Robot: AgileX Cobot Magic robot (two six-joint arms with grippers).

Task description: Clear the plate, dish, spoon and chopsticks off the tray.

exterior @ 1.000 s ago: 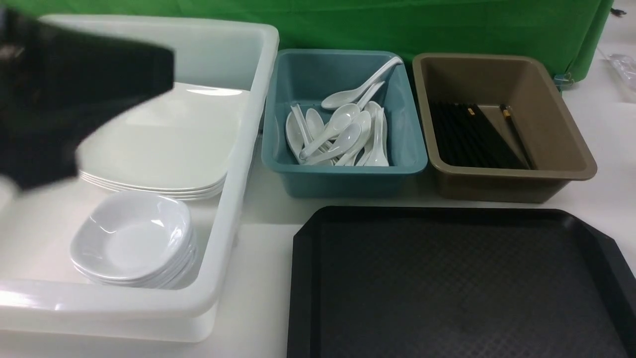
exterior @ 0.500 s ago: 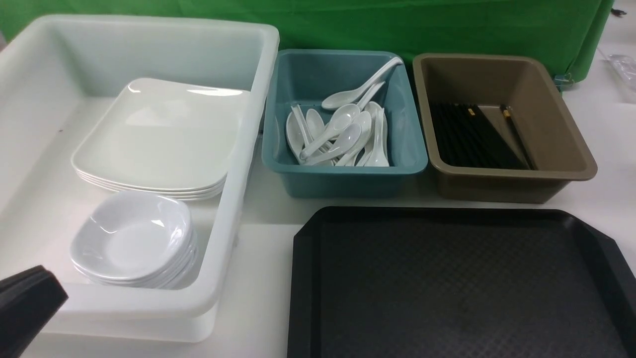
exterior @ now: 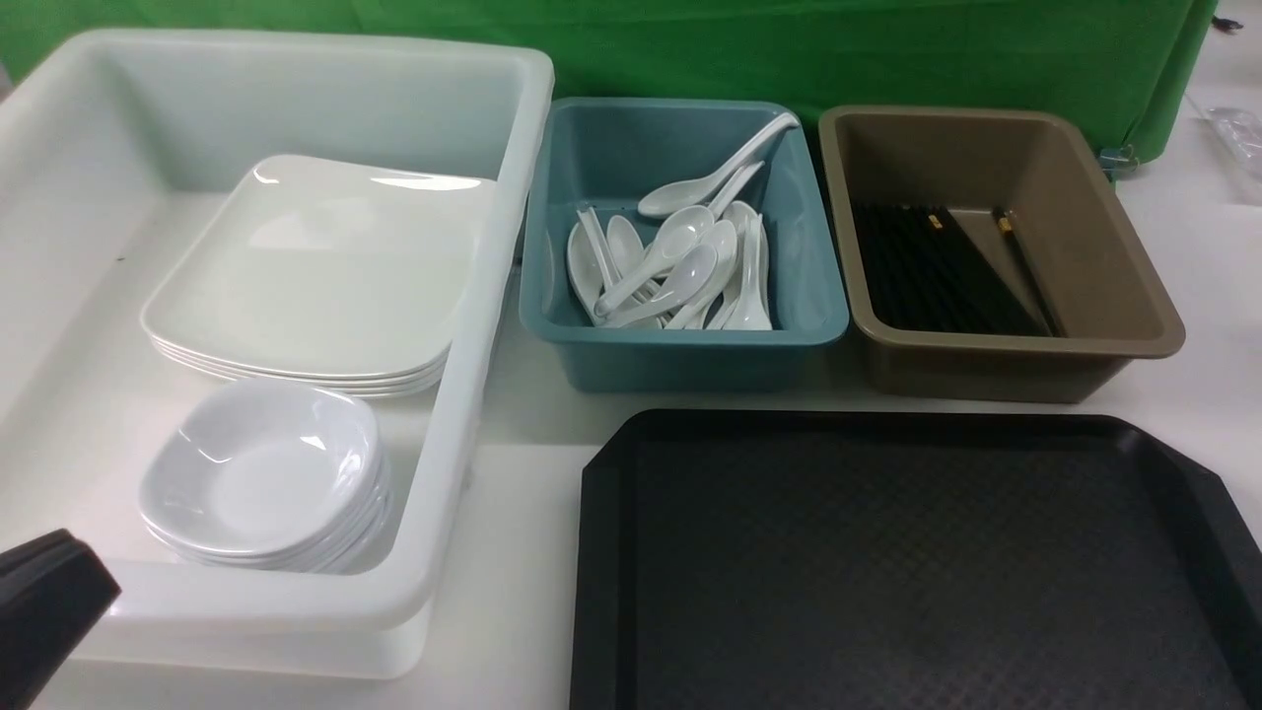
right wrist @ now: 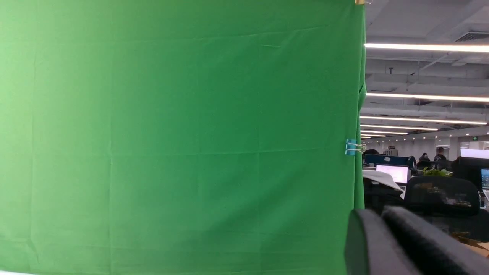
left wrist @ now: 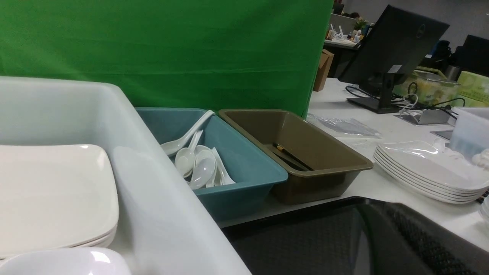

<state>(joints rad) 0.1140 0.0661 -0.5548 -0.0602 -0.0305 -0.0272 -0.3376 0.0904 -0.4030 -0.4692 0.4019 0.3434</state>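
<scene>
My left gripper [exterior: 44, 602] shows only as a black corner low at my left side in the front view, and its jaws are together. My right gripper [right wrist: 405, 244] is a dark blur at the edge of its own wrist view, aimed at the green cloth [right wrist: 172, 133]; its state I cannot tell.

Just beyond my left gripper sits the white bin [exterior: 463, 414], holding a stack of small dishes [exterior: 261, 473] nearest me and, farther in, the plate [exterior: 315, 271] topping its stack. To my left gripper's right, on the table [exterior: 518, 552], lies the tray [exterior: 887, 562], bare. Beyond the tray stand two tubs side by side: the teal one [exterior: 680, 360] holding the spoon [exterior: 715, 177] atop other spoons, the brown one [exterior: 1114, 335] holding the chopsticks [exterior: 937, 271].
</scene>
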